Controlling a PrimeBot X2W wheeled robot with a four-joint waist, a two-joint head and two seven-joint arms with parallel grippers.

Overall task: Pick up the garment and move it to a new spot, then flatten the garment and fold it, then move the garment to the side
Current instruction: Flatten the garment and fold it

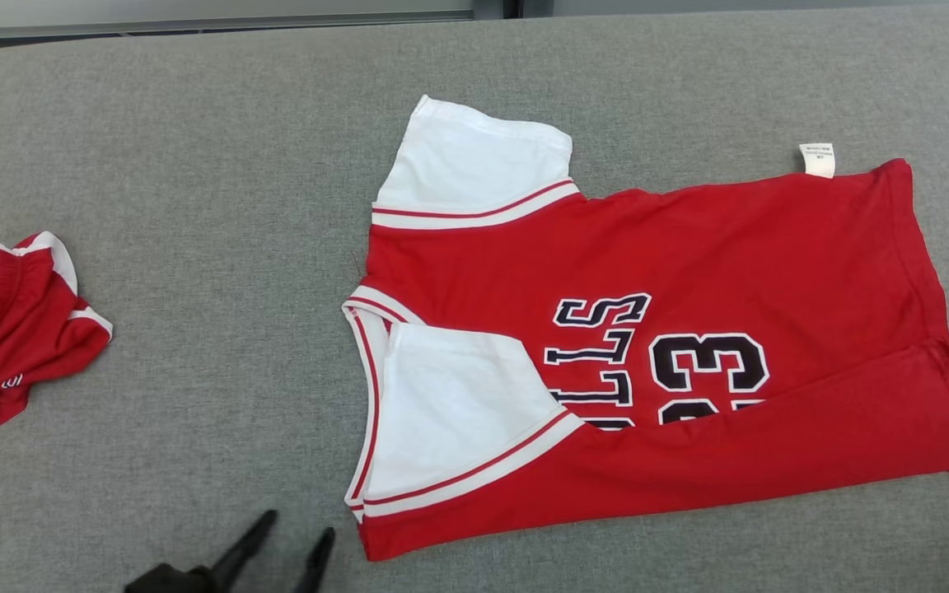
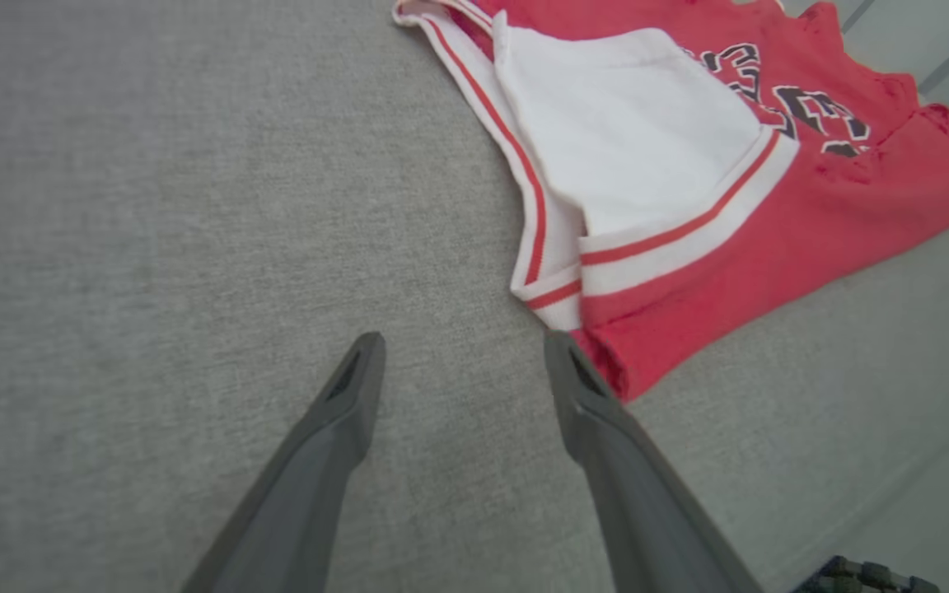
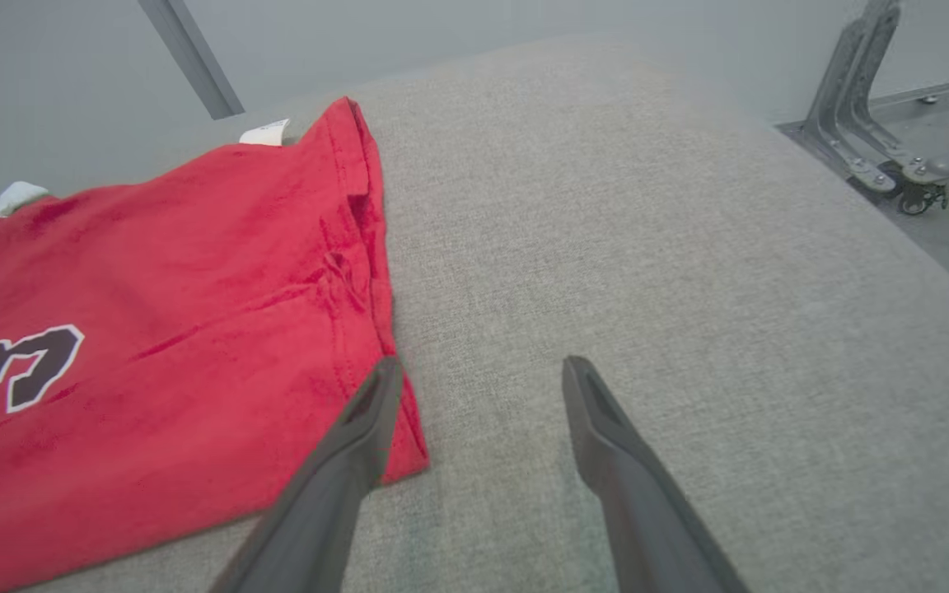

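While the red-and-white basketball jersey [image 1: 689, 272] lies flat on the grey fabric counter [image 1: 194, 165], near side folded in, align the left pincer [image 2: 462, 346] and right pincer [image 3: 483, 362], both wide open and empty, at its near corners. Grip both layers together.

Lab-like test space: grey fabric-covered table [image 1: 194, 148], bare pale wall [image 3: 458, 33], metal frame [image 3: 866, 123] on caster.

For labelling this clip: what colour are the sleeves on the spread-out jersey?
White, each with a red-striped white band; the head view shows both sleeves best.
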